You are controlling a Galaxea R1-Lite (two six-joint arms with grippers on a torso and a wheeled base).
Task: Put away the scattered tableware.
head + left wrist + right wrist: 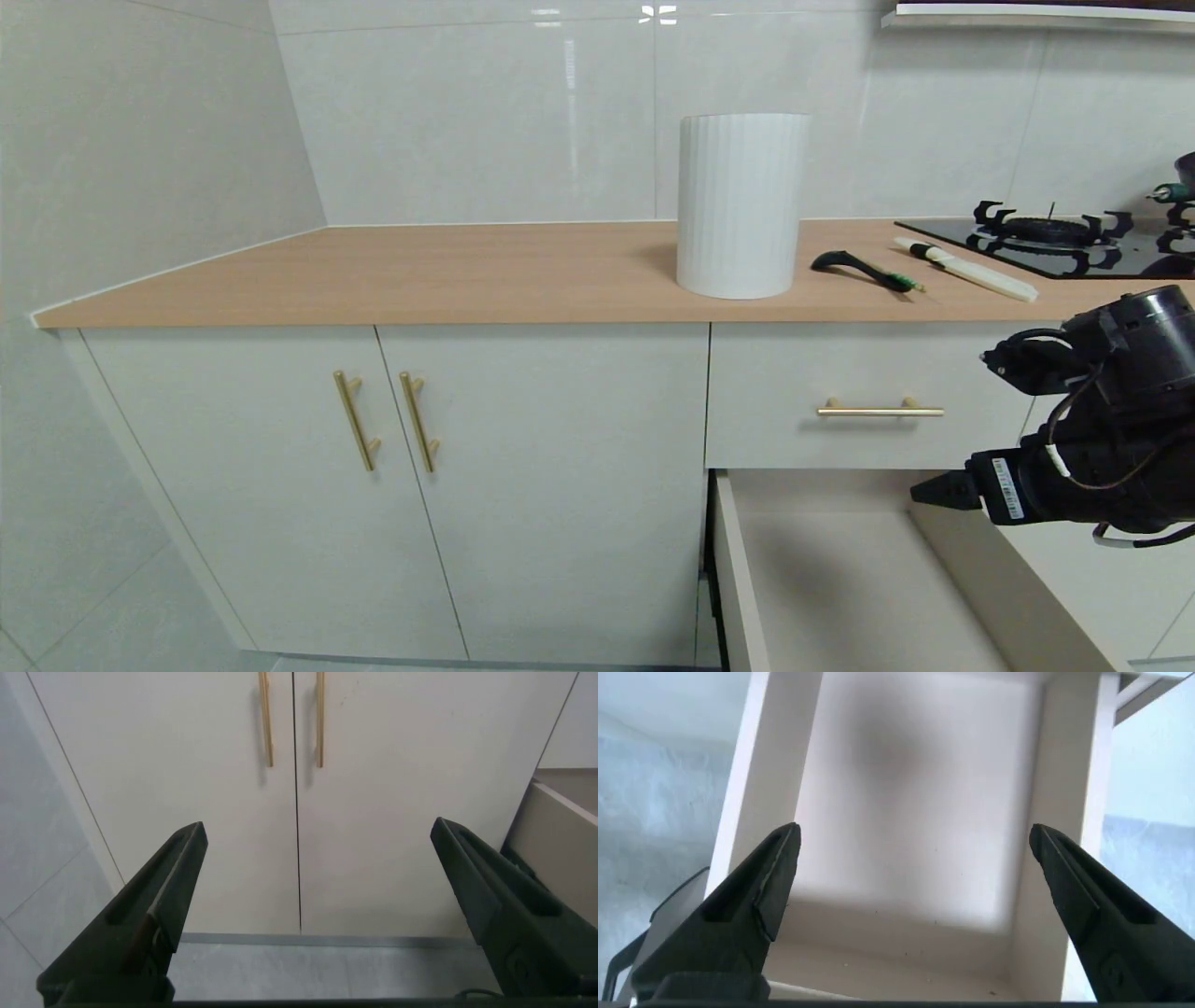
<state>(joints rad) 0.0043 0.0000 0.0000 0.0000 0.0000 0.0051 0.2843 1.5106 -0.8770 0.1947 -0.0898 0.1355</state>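
Left end effector (313,919): fingers spread wide apart, low down and facing the two cabinet doors (299,812); the gold bar handles (266,719) sit either side of the door seam, with a strip of floor below

Right end effector (910,910): fingers also wide apart, hanging over the open drawer (738,569), whose pale floor shows between the fingers in the right wrist view. In the head view my right arm (1111,439) is at the right edge, above the drawer's right wall

Tableware is on the desk (420,271), right-hand part:
- black-handled utensil (861,268) lying flat just right of the white ribbed canister (740,205), not touching it
- cream-coloured utensil (971,271) with a dark band near its far end, lying flat and angled between the black one and the hob (1050,245); the two are near each other but apart

The canister stands upright toward the front of the desk. The open drawer is the lower one, pulled out under a shut drawer (840,392) that has a gold handle (879,409)

Writing: a white label (1004,478) on my right arm, print too small to read. I see no legible marks on the canister or utensils
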